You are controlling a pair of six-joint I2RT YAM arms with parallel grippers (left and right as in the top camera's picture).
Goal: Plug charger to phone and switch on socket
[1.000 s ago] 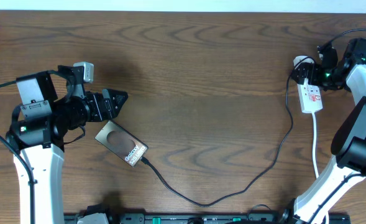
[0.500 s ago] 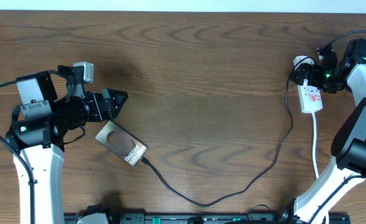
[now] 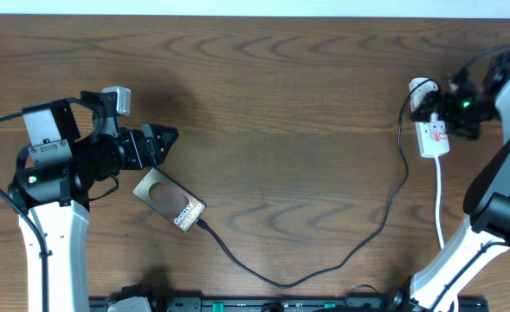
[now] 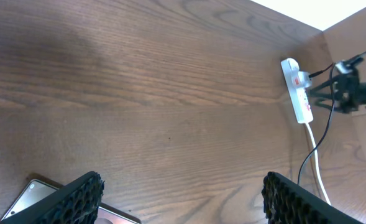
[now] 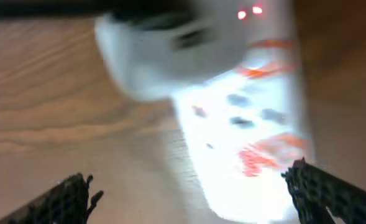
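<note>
Rightward a little has shifted the right gripper [image 5: 201, 196]. Near left lies the phone [image 3: 170, 198], lettered "Galaxy", with the charger [image 3: 324, 264] plugged into its near end. Just beyond it the left gripper [image 4: 186, 200] gapes wide, empty. At far right sits the socket [image 3: 433, 137], its red markings blurred; the right gripper's jaws spread wide over it, holding nothing.

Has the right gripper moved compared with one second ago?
Yes. In the overhead view the right gripper has shifted slightly toward the picture's right edge, while the socket beside it stays put.
</note>
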